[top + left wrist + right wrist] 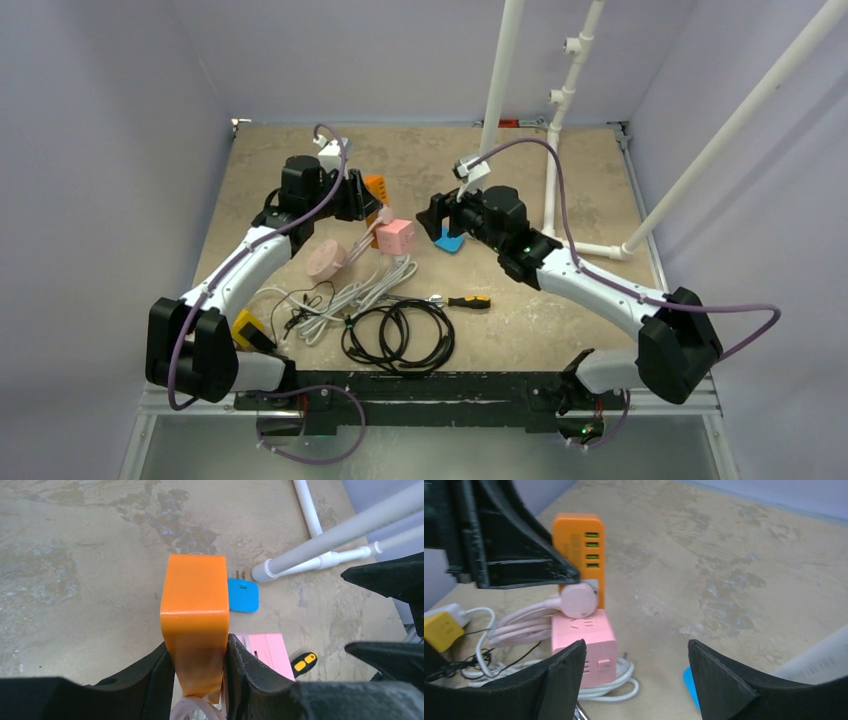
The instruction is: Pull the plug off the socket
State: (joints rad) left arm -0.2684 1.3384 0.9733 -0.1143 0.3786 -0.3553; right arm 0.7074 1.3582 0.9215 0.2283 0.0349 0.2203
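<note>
Right wrist view puts the pink plug [578, 600] ahead and to the left of the right claw [636, 652]. It is seated in the face of the orange socket block [576, 540], just under the block's row of green ports. That claw is spread wide with nothing between its fingers.

The left claw [197, 662] is clamped on the upper sides of the orange socket block and holds it upright. The pink cube [584, 640] is plugged into the block, clear of the worktop [724, 555].

From where I stand, the plug looks small, light and hard-shelled, and its round, smooth body could slip under a loose pinch. Its pink cord [519, 622], trailing off to the left of the right claw, is soft and would only stretch or kink. I'd take hold across the round body itself, close to the socket face, and pull straight out while the left claw braces the block.
</note>
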